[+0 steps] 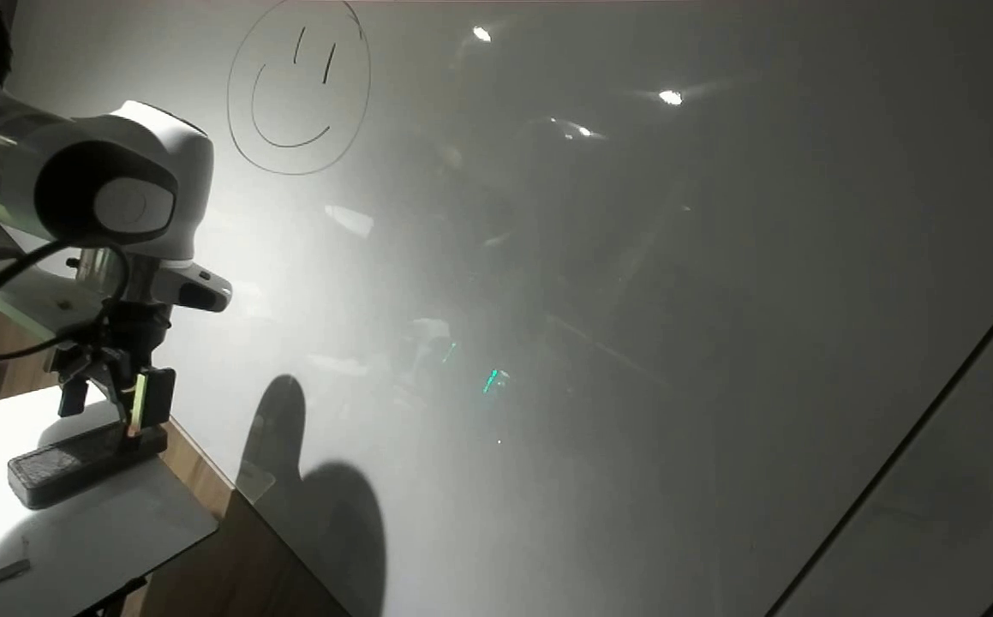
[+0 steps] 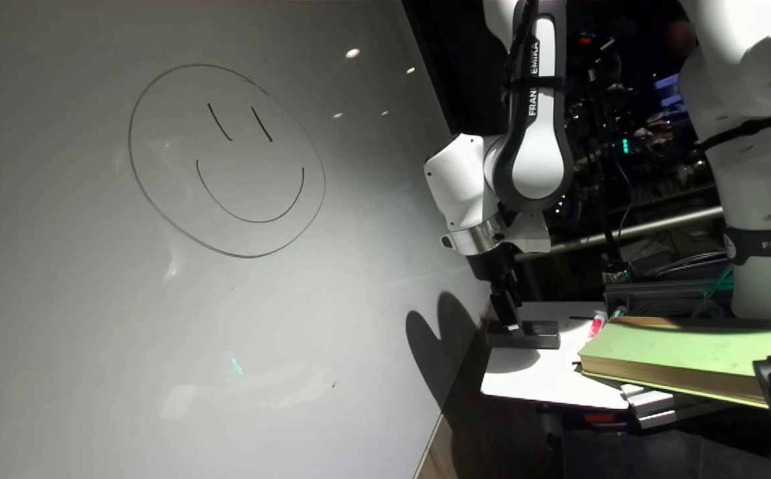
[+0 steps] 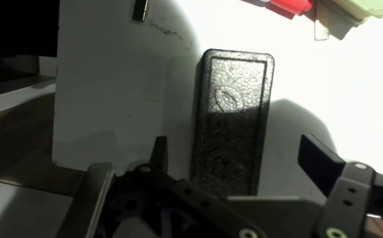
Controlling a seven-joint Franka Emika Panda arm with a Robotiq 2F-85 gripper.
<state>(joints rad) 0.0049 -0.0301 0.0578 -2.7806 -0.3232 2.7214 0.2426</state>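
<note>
My gripper (image 3: 237, 155) is open and holds nothing. A dark grey oblong block with a textured top and an oval mark, like an eraser (image 3: 241, 82), lies below and between its fingers. In the wrist view, space shows between each finger and the block's sides. In both exterior views the gripper (image 1: 116, 396) (image 2: 506, 309) points down over the wall-side end of the eraser (image 1: 76, 463) (image 2: 537, 334). I cannot tell whether the fingertips touch it. The eraser lies flat on a white panel (image 3: 118, 86) (image 2: 525, 380). The fingers hide its near end.
A large whiteboard (image 1: 633, 300) (image 2: 126, 319) stands beside the arm, with a smiley face (image 1: 290, 146) (image 2: 249, 221) drawn on it. A red marker (image 3: 290, 4) (image 2: 596, 326) and a green book (image 2: 684, 349) lie beyond the eraser. A small dark bar (image 3: 140, 10) lies on the panel.
</note>
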